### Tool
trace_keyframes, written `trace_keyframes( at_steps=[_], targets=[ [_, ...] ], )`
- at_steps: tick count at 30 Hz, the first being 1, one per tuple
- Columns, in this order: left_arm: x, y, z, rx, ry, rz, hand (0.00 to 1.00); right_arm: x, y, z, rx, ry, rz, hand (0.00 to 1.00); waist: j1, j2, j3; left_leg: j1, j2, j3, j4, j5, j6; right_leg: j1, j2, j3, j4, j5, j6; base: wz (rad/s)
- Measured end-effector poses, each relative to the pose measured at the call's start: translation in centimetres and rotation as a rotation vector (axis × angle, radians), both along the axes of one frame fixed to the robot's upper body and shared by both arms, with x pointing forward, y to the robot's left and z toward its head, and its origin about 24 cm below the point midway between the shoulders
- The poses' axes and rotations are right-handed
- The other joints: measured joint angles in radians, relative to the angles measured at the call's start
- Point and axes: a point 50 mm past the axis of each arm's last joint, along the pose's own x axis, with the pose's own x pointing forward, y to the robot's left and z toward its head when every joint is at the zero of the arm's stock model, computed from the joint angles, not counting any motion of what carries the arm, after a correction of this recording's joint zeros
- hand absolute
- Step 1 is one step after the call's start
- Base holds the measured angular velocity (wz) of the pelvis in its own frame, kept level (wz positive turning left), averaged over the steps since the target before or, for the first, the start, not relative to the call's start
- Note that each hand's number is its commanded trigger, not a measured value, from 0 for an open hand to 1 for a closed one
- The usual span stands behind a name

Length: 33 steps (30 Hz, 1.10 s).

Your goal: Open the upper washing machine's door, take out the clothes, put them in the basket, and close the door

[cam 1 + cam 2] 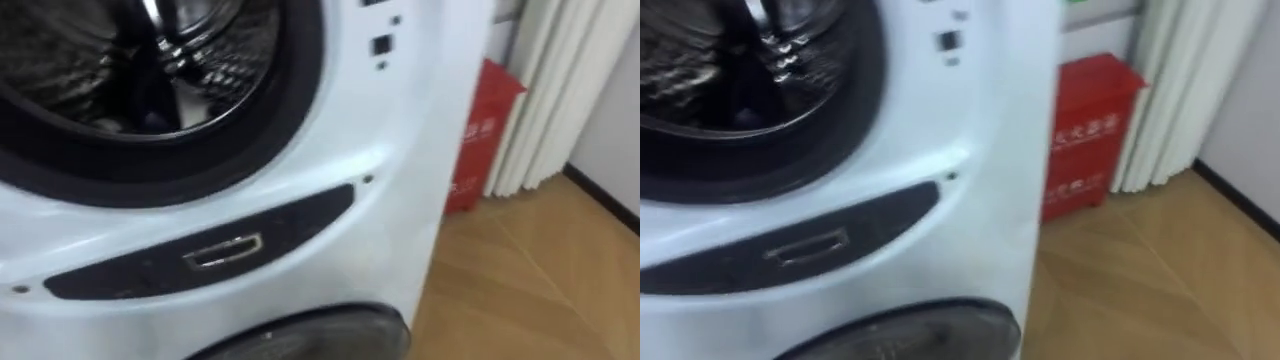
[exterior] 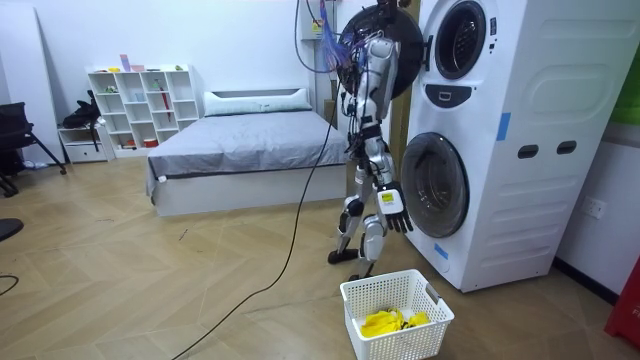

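Stationed close before stacked washing machine (image 2: 490, 140), upper drum (image 1: 100, 60) open at head height for reaching. Right hand (image 2: 392, 205) hanging by lower door, fingers loosely spread, empty. Yellow clothes (image 2: 393, 321) lying in white basket (image 2: 405, 343) near feet, handy for dropping. Drum contents too dark to tell.

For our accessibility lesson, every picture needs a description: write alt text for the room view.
A humanoid robot stands facing a white stacked washing machine, its upper drum open, its lower door shut; the robot's right hand hangs beside it, fingers relaxed. A white basket holding yellow clothes sits on the floor by its feet, a bed behind.
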Motion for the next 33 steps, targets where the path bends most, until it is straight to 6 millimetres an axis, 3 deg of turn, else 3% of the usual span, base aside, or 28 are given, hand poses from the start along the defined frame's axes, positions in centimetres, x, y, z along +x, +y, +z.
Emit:
trace_keyframes(
  at_steps=[4,9,13,17,22,33],
  targets=[
    [-0.4,0.4,0.0,0.004,0.000,0.048,0.00,-0.9,0.6,-0.4,0.030,0.049,0.017,0.00,0.040,-0.024,-0.0050,0.004,0.000,-0.039,0.000,0.000,0.000,0.034,-0.003,-0.042,-0.025,0.000,0.001,0.27],
    [-0.5,1.2,0.2,0.015,-0.008,0.113,0.00,-0.9,1.1,-0.5,0.067,0.060,0.057,0.00,0.087,-0.051,0.0009,0.011,0.001,-0.065,-0.001,0.000,0.000,0.058,-0.003,-0.064,-0.041,-0.001,0.003,0.12],
    [-1.1,1.7,0.2,0.024,0.004,0.162,0.00,-1.1,1.6,-0.7,0.089,0.075,0.060,0.00,0.093,-0.063,0.0006,0.020,0.001,-0.090,-0.002,0.000,0.000,0.091,-0.003,-0.087,-0.057,-0.004,0.007,0.18],
    [-1.2,1.9,0.2,0.026,0.001,0.176,0.00,-1.2,1.8,-0.7,0.088,0.085,0.077,0.00,0.117,-0.067,0.0046,0.032,0.001,-0.094,-0.002,0.000,0.000,0.102,-0.003,-0.095,-0.056,-0.004,0.007,0.03],
    [-1.3,2.0,0.3,0.028,0.003,0.183,0.00,-1.2,1.9,-0.8,0.081,0.096,0.084,0.00,0.120,-0.066,0.0046,0.036,0.000,-0.104,-0.001,0.000,0.000,0.116,-0.003,-0.110,-0.056,-0.004,0.007,0.10],
    [-1.8,1.9,0.2,0.024,0.011,0.202,0.00,-1.7,1.7,-0.9,0.066,0.121,0.071,0.00,0.140,-0.058,0.0002,0.036,-0.001,-0.121,0.003,0.000,-0.001,0.120,-0.006,-0.109,-0.055,-0.009,0.002,0.06]
  ],
)
